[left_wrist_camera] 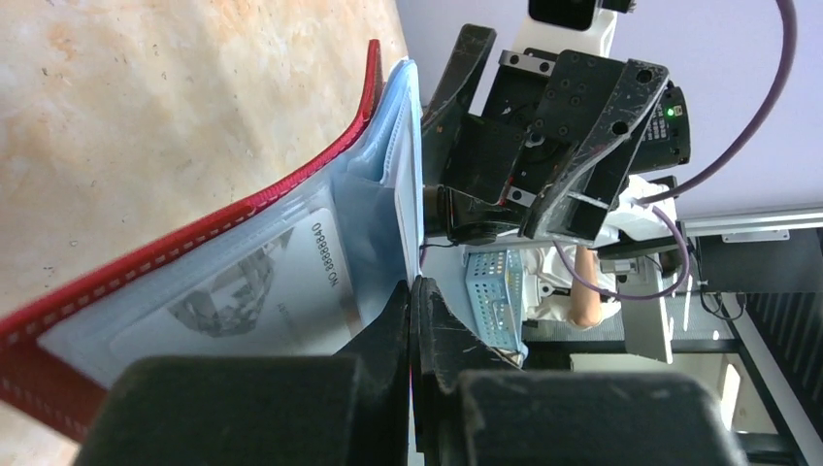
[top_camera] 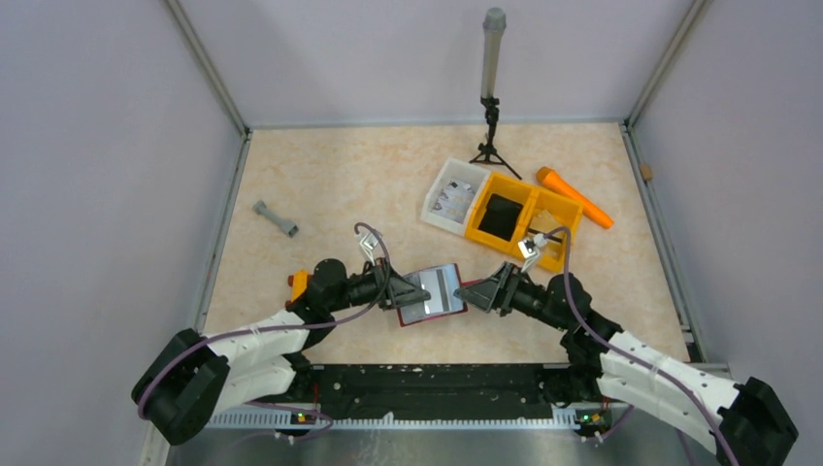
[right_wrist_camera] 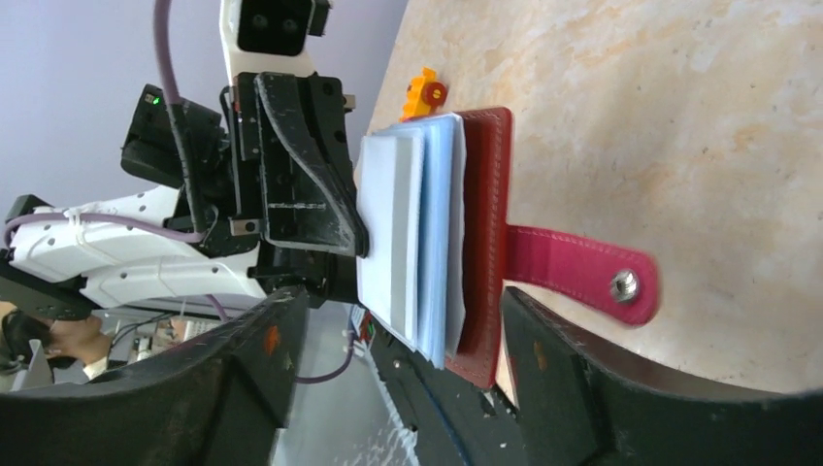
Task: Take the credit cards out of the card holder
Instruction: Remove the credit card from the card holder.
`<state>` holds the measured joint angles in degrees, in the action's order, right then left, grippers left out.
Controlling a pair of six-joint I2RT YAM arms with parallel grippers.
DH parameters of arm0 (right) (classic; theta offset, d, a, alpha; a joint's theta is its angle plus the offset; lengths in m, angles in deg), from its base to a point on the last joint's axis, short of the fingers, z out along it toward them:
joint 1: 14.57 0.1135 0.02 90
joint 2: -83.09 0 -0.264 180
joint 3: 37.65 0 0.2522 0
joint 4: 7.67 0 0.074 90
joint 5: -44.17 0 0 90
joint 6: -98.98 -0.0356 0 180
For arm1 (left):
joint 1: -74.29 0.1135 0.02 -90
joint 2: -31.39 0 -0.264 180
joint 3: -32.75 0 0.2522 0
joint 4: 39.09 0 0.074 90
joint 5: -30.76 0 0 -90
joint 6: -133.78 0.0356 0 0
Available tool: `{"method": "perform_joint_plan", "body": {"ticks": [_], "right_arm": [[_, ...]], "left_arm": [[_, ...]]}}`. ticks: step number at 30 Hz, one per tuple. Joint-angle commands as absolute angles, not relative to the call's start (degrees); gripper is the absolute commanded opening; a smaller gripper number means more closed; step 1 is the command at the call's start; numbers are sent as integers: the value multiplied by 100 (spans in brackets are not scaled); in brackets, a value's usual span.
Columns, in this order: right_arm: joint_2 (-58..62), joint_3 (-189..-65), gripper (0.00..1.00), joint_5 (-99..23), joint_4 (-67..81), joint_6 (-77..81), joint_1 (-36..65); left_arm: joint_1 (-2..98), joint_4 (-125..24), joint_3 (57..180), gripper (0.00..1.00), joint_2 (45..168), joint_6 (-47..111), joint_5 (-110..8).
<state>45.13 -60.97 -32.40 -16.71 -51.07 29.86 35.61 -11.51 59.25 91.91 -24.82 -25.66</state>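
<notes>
Clamped together, the left fingers (left_wrist_camera: 383, 335) pinch the sleeves at the left edge of the card holder (top_camera: 432, 294), which is held open above the worktop (top_camera: 320, 175) near the middle of its near edge. The right fingers (right_wrist_camera: 621, 388) stand apart, straddling the holder's right edge, with the snap tab (right_wrist_camera: 582, 272) outside the gap. One of the credit cards (left_wrist_camera: 262, 291) sits inside a sleeve. Bare worktop runs left to a grey bar (top_camera: 276, 219). Toward the far right corner sit a white tray (top_camera: 434, 199), a yellow-orange bin (top_camera: 507, 182) and an orange tool (top_camera: 575, 196). A tripod (top_camera: 492, 146) stands at the far edge.
</notes>
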Motion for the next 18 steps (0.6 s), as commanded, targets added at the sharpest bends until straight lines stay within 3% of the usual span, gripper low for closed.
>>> {"method": "perform_joint_plan", "body": {"ticks": [1,2,9,18], "right_arm": [[4785,-6222,86,-3064,-1144,-4869,2929],[4837,-6213,94,-3009,-1107,-4865,2929],[4993,-6288,96,-3007,-565,-4746,2929],[4297,-6029,96,-2603,-2445,-5084,2929]], "left_arm": [[3594,-1153,6086,0,8879,-2276,-2683],[3601,-1280,6108,0,8819,-2236,-2706],[3684,-1700,6210,0,8432,-2151,-2788],[3682,-1582,6315,0,8475,-2315,-2506]]}}
